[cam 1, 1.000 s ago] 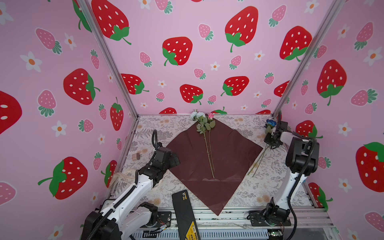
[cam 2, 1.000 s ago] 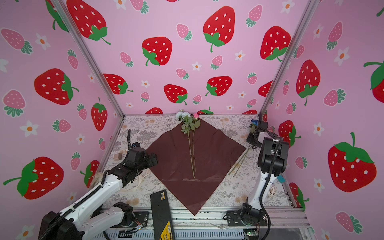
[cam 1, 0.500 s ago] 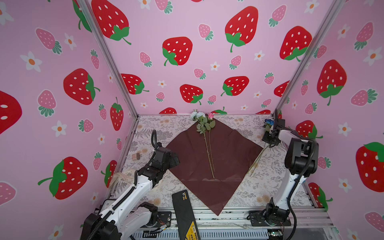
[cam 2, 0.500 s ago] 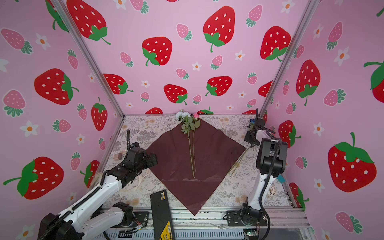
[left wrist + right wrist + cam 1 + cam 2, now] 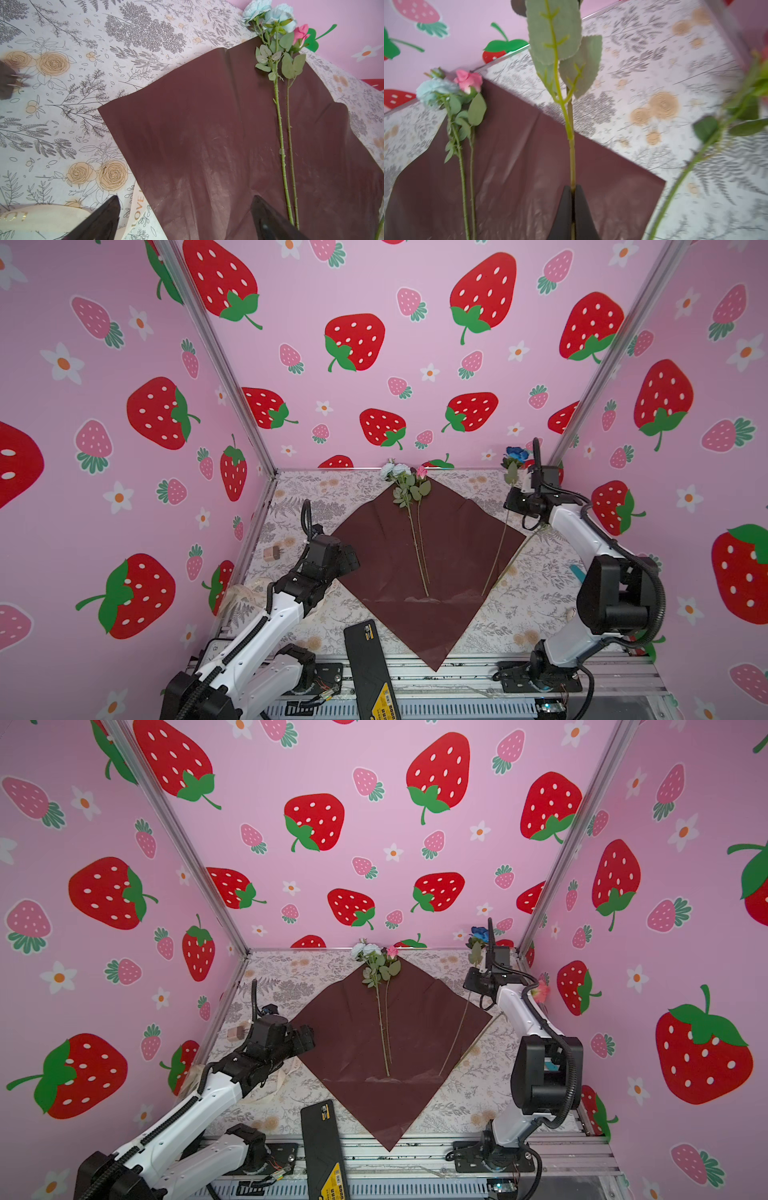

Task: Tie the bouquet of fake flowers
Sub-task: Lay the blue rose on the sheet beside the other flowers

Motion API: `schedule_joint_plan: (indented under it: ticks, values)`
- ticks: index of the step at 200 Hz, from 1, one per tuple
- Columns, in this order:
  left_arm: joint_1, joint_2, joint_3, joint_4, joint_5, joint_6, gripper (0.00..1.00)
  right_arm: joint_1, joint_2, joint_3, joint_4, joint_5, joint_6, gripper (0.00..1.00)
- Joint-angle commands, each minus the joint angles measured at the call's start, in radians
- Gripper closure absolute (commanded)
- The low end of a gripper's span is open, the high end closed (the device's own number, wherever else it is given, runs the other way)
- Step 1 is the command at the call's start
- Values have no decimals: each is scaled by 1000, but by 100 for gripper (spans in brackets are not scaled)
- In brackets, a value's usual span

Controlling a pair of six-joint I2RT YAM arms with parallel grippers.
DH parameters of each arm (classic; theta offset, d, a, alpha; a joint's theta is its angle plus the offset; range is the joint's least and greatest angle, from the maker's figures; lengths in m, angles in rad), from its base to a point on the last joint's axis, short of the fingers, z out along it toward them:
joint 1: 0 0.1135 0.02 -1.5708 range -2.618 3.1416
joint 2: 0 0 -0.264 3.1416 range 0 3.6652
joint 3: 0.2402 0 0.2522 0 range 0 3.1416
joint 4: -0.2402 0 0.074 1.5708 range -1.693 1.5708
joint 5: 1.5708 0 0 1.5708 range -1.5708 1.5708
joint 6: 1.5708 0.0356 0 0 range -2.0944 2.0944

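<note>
Two stems (image 5: 289,65) on paper (image 5: 374,556), blue flower (image 5: 572,162) in right end effector (image 5: 572,190)

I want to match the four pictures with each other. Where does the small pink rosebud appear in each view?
In both top views: the pink rosebud lies mid-picture, near the back wall.
Left wrist: rosebud beside the pale blue blooms.
Right wrist: rosebud beside the same blooms.
Shared landmark: the far corner of the dark red wrapping paper, right by the rosebud.
</note>
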Motion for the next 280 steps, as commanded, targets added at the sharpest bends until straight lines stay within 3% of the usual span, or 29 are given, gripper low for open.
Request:
schedule_joint_plan:
  ticks: [1, 49, 104, 152, 247, 280]
  values:
    - [5, -1, 27, 0, 11, -27, 1, 94, 15, -5, 72, -29, 80, 100]
    - [5, 7, 30, -12, 30, -38, 1, 270, 197, 122, 151, -31, 143, 100]
    - [5, -21, 26, -45, 7, -25, 1, 390, 455, 425, 76, 52, -26, 100]
    - [5, -35, 25, -54, -6, -23, 1, 401, 600, 593, -12, 55, -57, 100]
    - [6, -17, 34, -50, 1, -21, 1, 401, 743, 724, -94, 51, -72, 100]
    - [6, -13, 37, -52, -1, -18, 1, 401, 766, 755, -109, 39, -68, 81]
